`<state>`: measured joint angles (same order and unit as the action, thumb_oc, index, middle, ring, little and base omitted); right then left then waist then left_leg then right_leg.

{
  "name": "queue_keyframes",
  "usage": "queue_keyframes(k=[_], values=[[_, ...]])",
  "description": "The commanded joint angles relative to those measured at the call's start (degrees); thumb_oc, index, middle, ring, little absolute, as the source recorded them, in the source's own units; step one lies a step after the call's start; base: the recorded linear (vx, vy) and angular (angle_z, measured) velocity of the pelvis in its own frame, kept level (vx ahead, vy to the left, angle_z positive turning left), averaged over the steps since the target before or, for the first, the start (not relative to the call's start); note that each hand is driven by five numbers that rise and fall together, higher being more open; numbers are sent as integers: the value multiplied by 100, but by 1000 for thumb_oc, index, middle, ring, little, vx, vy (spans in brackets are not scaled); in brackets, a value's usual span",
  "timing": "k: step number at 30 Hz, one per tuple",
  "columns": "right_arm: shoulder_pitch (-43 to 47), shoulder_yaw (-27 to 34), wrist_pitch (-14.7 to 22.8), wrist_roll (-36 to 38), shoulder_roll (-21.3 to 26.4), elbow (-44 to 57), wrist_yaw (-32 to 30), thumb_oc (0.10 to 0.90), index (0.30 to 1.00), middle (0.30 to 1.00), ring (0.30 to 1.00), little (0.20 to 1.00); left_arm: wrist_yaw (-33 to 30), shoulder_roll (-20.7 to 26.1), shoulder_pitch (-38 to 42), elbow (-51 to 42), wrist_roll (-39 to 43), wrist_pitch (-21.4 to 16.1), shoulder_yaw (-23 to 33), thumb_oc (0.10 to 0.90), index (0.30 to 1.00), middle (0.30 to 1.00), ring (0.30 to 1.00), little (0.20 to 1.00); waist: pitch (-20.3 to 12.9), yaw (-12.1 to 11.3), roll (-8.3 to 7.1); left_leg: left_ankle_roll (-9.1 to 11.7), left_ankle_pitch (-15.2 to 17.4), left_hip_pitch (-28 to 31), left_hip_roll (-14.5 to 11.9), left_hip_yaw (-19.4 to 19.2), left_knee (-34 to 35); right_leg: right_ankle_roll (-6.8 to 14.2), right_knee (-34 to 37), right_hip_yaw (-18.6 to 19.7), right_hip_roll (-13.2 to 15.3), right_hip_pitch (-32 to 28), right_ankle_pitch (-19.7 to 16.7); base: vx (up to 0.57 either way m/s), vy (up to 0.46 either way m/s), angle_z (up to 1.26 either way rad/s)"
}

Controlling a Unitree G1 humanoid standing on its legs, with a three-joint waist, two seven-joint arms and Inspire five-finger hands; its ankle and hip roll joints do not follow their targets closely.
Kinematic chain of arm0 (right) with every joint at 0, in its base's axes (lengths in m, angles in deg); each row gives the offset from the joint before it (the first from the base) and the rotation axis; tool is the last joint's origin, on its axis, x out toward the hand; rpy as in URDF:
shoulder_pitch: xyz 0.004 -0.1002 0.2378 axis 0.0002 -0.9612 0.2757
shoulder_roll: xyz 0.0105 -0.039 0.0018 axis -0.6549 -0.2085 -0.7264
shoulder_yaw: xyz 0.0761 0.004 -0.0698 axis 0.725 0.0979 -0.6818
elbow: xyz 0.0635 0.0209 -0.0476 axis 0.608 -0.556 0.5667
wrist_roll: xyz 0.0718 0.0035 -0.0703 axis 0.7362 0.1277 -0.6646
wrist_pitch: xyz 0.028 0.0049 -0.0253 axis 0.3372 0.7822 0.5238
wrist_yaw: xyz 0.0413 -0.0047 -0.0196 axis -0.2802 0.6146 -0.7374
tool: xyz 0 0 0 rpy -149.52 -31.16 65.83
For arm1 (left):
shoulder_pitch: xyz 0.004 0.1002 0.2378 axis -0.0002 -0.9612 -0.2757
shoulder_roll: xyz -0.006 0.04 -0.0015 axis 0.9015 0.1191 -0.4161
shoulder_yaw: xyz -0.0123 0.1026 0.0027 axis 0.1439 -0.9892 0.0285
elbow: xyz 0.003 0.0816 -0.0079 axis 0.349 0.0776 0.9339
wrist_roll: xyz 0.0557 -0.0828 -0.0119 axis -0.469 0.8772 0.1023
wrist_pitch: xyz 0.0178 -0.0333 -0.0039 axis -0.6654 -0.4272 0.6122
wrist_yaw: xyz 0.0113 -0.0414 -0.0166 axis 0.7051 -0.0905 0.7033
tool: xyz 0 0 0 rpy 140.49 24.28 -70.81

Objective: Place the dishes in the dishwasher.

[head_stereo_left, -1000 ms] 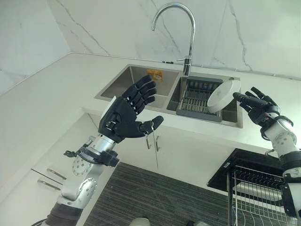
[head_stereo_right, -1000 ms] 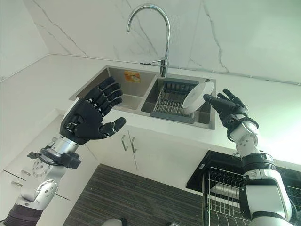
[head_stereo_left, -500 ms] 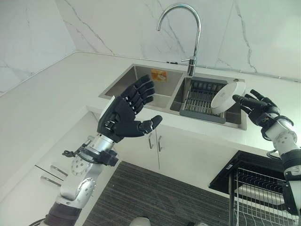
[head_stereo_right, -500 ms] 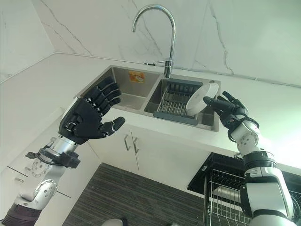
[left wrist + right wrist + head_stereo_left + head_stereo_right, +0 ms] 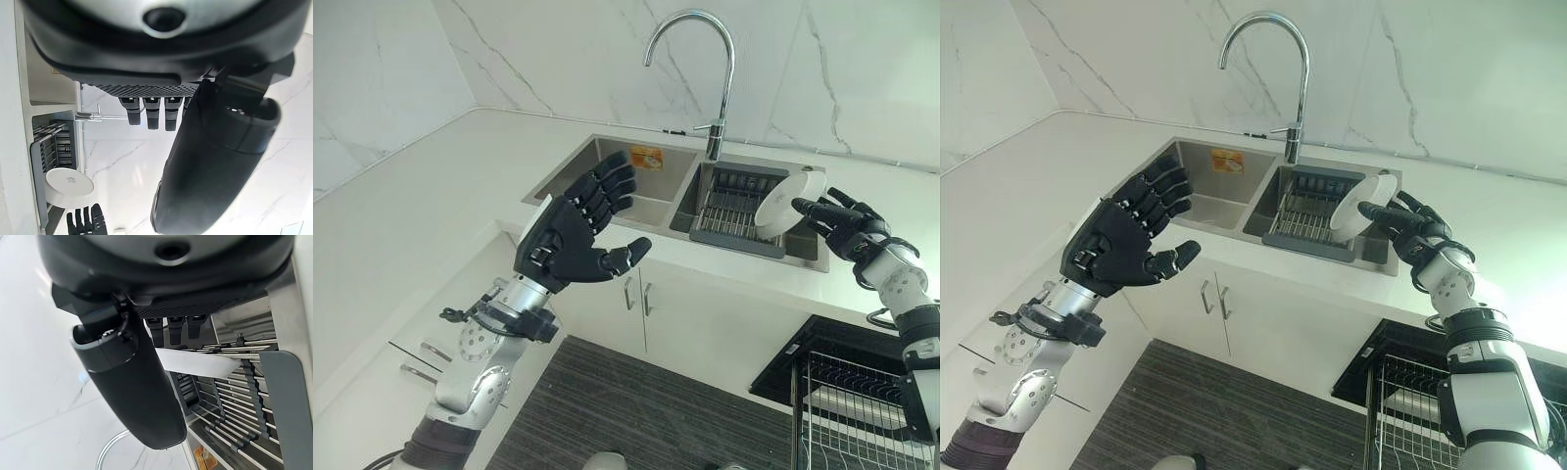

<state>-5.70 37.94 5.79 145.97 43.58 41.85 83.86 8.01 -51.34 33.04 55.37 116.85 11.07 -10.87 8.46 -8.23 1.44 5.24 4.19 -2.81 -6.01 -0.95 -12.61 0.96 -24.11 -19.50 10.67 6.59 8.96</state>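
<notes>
Right now my right hand is stretched toward the sink with its fingers straight and spread, holding nothing; the fingertips sit at the rim of the white plate, and from the head views I cannot tell whether they touch it or just hover beside it. In the right wrist view the plate shows edge-on just past the fingertips, thumb out to one side, not closed on it. That plate stands tilted in the dark drying rack in the right basin of the steel sink, below the tall tap. My left hand floats wide and empty over the near edge of the white counter, well apart from the plate. The wire dishwasher basket waits low on the right.

My worry is the grasp: the plate leans loosely in the rack, so a push from straight fingers could tip it flat or slide it along the wires. Closing on the thin rim alone may let it slip and fall into the basin.
</notes>
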Motion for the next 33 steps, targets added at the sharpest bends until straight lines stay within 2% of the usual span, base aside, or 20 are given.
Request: queue_keyframes(k=[1, 13, 33], values=[[1077, -98, 414, 367, 198, -160, 227, 800, 900, 900, 900, 900, -54, 241, 618, -222, 179, -472, 48, 800, 900, 900, 900, 900, -503, -32, -267, 12, 801, -32, -20, -193, -458, 440, 692, 105, -61, -748, 504, 0, 0, 0], [1136, -152, 372, 404, 182, -429, 219, 800, 900, 900, 900, 900, -8, 273, 526, -167, 150, -524, 73, 800, 900, 900, 900, 900, -491, -78, -275, 24, 778, -12, -41, -195, -458, 424, 692, 80, -63, -805, 524, 0, 0, 0], [1171, -190, 417, 446, 225, -548, 194, 800, 900, 900, 900, 900, 40, 360, 455, -219, 143, -399, 128, 800, 900, 900, 900, 900, -475, -74, -245, 54, 748, 26, -89, -192, -458, 385, 692, 48, -83, -873, 560, 38, -28, 3]])
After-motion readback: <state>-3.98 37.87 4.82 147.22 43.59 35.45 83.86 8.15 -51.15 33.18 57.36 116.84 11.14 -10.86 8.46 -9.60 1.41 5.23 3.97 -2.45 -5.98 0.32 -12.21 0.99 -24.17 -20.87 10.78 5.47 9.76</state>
